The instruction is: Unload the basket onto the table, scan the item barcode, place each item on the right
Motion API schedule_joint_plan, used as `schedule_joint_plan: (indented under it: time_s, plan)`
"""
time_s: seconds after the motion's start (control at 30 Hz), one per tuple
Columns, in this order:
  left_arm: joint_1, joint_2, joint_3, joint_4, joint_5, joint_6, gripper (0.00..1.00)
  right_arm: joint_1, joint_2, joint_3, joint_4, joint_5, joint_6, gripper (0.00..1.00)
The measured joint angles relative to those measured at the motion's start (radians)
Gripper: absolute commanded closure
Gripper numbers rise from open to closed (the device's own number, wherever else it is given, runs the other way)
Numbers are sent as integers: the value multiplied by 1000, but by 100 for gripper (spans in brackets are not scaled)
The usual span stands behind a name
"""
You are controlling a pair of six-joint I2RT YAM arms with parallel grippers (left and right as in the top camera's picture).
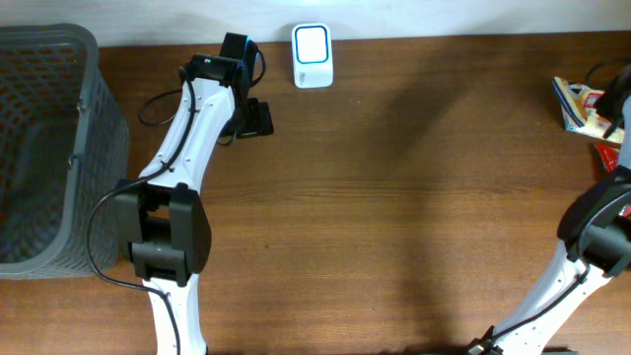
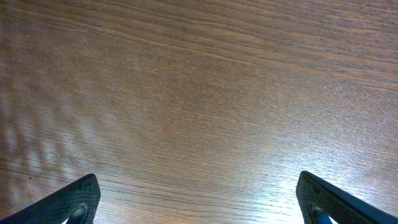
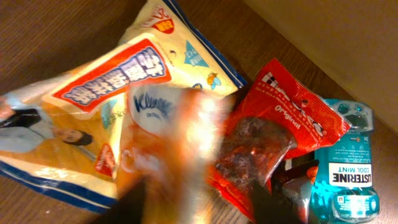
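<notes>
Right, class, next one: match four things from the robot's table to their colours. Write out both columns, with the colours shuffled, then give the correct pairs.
Things:
1. basket
2. scanner
3. mouthwash bottle
4. snack pouch marked Original

Colours:
a. red
b. grey
c. teal
d. white

Pairs: 1-b, 2-d, 3-c, 4-a

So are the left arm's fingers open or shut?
Open. In the left wrist view the two fingers sit far apart at the bottom corners, with only bare table between them.
</notes>
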Motion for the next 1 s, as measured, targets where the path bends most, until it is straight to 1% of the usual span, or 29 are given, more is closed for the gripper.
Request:
schedule_joint_plan:
  time_s: [0.03, 0.07, 0.2, 0.23, 0.27, 0.3, 0.33, 0.37, 0.4, 0.47, 0.5, 0.53, 0.63, 0.67, 0.7, 0.73, 0.77, 0.8, 0.83, 0.87, 0.9, 1.0]
  plan:
    - [0, 0, 0, 0, 0, 0, 1, -7, 0, 0, 0, -14, -2, 7]
    - [0, 0, 0, 0, 0, 0, 1, -6, 0, 0, -1, -26, -2, 2]
    - [0, 0, 0, 0, 0, 0, 1, -6, -4, -2, -50, -41, 0, 1]
    - [0, 0, 0, -1, 0, 0, 1, -6, -34, -9, -61, -45, 0, 1]
    - [0, 0, 0, 0, 0, 0, 1, -3, -80, -9, -68, -47, 0, 1]
    - [0, 0, 0, -1, 0, 0, 1, 5, -169, -12, -110, -52, 34, 1]
    - [0, 0, 0, 0, 0, 0, 1, 27, -293, -14, -135, -63, 72, 1]
    - [0, 0, 0, 0, 0, 0, 1, 62, -405, -12, -186, -91, 100, 1]
    - [0, 0, 0, -2, 0, 0, 1, 113, -473, -5, -258, -101, 111, 1]
    - [0, 0, 0, 0, 0, 0, 1, 232, -544, -6, -338, -131, 122, 1]
    - [0, 0, 0, 1, 0, 0, 1, 253, -570, -36, -373, -139, 123, 1]
    - [0, 0, 0, 2, 0, 0, 1, 254, -613, -108, -385, -142, 124, 1]
    - [0, 0, 0, -2, 0, 0, 1, 260, -823, -425, -269, -143, 126, 1]
    - [0, 0, 0, 0, 0, 0, 1, 292, -982, -592, -159, -141, 127, 1]
    - [0, 0, -1, -2, -1, 0, 1, 332, -1110, -745, -97, -145, 126, 1]
    - [0, 0, -1, -4, -3, 0, 1, 402, -1293, -929, -27, -163, 127, 1]
    - [0, 0, -2, -1, -3, 0, 1, 437, -1397, -1023, -45, -180, 126, 1]
    - [0, 0, -1, 0, -3, 0, 1, 448, -1443, -1075, -47, -186, 126, 1]
    - [0, 0, -2, -3, -3, 0, 1, 451, -1488, -1152, -91, -187, 127, 1]
    - [0, 0, -2, 0, -3, 0, 1, 452, -1495, -1178, -116, -190, 126, 1]
    - [0, 0, -2, -1, -3, 0, 1, 452, -1490, -1187, -159, -192, 126, 1]
    - [0, 0, -2, 0, -3, 0, 1, 452, -1442, -1188, -166, -188, 126, 1]
